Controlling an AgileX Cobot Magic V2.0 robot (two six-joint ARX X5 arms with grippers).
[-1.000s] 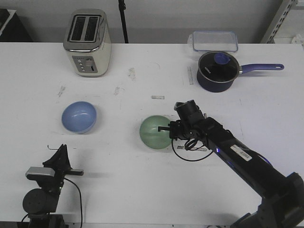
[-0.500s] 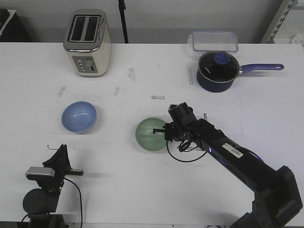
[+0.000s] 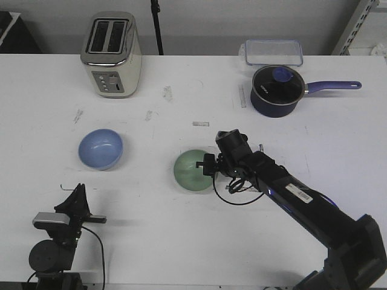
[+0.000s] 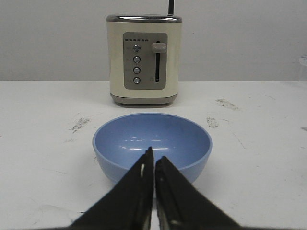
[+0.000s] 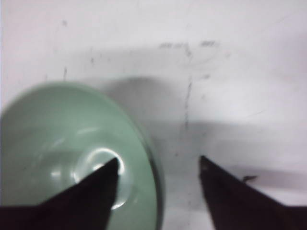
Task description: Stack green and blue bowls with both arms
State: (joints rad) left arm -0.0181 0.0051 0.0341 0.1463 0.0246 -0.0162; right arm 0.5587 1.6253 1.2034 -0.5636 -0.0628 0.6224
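Right tool [image 5: 156, 167], spread wide, straddles the green bowl's [image 3: 192, 171] rim mid-tabletop [image 3: 181, 241], apparently poised to pinch it; left tool [image 4: 153, 165], closed and empty, faces the blue bowl [image 4: 152, 143].

White table [image 3: 181, 241], toaster [image 3: 111, 54], saucepan [image 3: 278, 90], lidded container [image 3: 273, 51], blue bowl [image 3: 100, 148], green bowl [image 3: 192, 171]

We see our right arm [image 3: 290, 193] as a black, boxy, jointed limb with a white label strip along its upper face and thin black cables looping beneath its wrist. Our left arm [image 3: 57, 241] shows a dark round joint, a grey block, a black cable. Both grippers have black, tapering fingers [image 4: 144, 191].
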